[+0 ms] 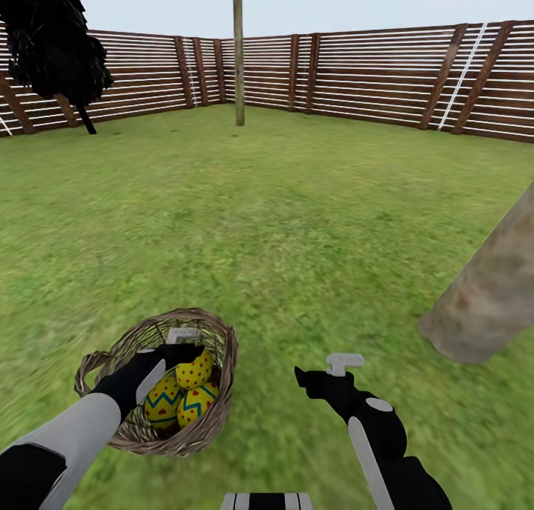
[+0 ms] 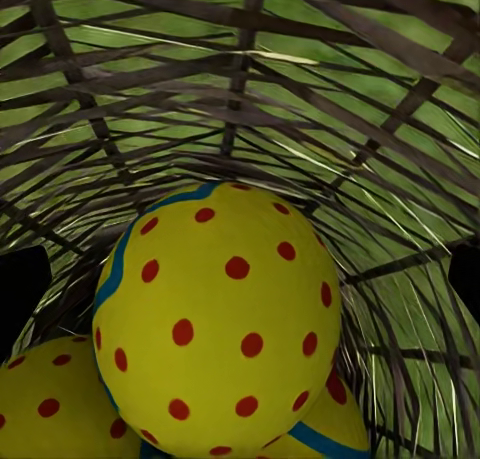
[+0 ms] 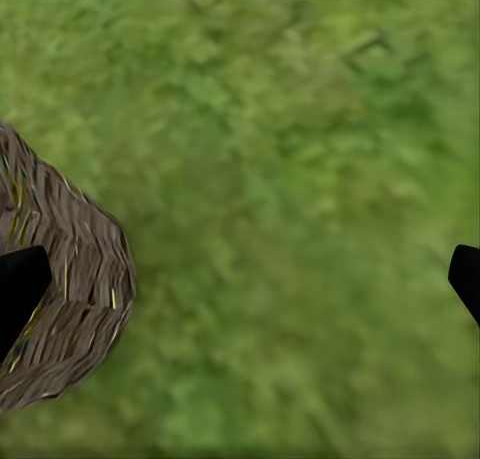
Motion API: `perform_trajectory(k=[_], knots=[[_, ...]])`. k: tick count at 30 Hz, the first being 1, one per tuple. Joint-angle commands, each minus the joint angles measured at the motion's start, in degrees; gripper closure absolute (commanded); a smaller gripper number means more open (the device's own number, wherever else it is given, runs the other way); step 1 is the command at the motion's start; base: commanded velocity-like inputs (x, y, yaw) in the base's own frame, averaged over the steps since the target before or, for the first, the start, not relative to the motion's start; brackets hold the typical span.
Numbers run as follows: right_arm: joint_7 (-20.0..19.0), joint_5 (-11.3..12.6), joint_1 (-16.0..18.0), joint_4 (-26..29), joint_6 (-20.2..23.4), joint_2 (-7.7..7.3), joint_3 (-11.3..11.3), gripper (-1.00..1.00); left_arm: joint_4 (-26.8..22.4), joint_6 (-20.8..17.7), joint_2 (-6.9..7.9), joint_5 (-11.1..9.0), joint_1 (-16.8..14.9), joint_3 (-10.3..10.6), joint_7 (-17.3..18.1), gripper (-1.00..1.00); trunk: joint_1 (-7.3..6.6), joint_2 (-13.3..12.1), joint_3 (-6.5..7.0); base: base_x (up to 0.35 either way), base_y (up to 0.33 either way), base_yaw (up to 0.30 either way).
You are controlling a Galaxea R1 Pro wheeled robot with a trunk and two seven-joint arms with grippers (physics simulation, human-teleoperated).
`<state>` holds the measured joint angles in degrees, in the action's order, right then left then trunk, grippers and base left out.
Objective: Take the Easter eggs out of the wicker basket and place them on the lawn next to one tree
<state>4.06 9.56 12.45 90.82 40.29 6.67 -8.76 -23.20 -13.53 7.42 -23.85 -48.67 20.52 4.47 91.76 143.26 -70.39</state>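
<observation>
The wicker basket (image 1: pixel 215 414) sits on the lawn (image 1: pixel 297 221) at the lower left. Three Easter eggs lie in it: a red-dotted one (image 1: pixel 196 371) on top, and two with blue-green zigzags (image 1: pixel 162 405) (image 1: pixel 199 402) below. My left gripper (image 1: pixel 176 353) reaches down into the basket and is open. In the left wrist view the dotted egg (image 2: pixel 220 319) sits between its wide-apart fingertips (image 2: pixel 20 289), which do not touch it. My right gripper (image 1: pixel 323 373) hangs open over the grass to the right of the basket. The tree's thick trunk (image 1: pixel 489 287) rises at the right.
A brown slatted fence (image 1: pixel 371 73) closes the garden at the back. A thin trunk (image 1: pixel 238 58) stands near it, and a dark bushy tree (image 1: pixel 52 43) is at the far left. The right wrist view shows grass (image 3: pixel 300 219) beside the basket wall (image 3: pixel 75 279).
</observation>
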Motion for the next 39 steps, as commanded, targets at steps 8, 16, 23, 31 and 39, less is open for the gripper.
perform_trajectory(k=[8,16,23,31,39], knots=[[0.4,0.6,0.0,0.1,0.2,0.01,0.0,-1.00,-0.1,-0.3,0.06,-0.3,0.0,0.0,0.0,-1.00,0.12,0.1,-1.15,0.000,0.000,0.000],[0.4,0.6,0.0,0.1,0.2,0.01,0.0,-1.00,-0.1,-0.3,0.07,-0.3,0.0,-0.2,0.0,-1.00,0.30,0.2,-2.70,0.000,0.000,0.000],[0.4,0.6,0.0,0.1,0.2,0.01,0.0,-1.00,-0.1,-0.3,0.13,-0.3,-0.1,-0.2,-0.1,-1.00,0.30,0.2,-2.70,0.000,0.000,0.000],[0.4,0.6,0.0,0.1,0.2,0.01,0.0,-1.00,-0.1,1.5,0.14,-0.3,0.0,-0.2,-0.2,-1.00,0.30,0.2,-2.70,0.000,0.000,0.000],[0.4,0.6,0.0,0.1,0.2,0.01,0.0,-1.00,0.0,2.3,0.14,-0.2,0.0,-0.1,-0.4,-1.00,0.35,0.2,-3.15,0.000,0.000,0.000]])
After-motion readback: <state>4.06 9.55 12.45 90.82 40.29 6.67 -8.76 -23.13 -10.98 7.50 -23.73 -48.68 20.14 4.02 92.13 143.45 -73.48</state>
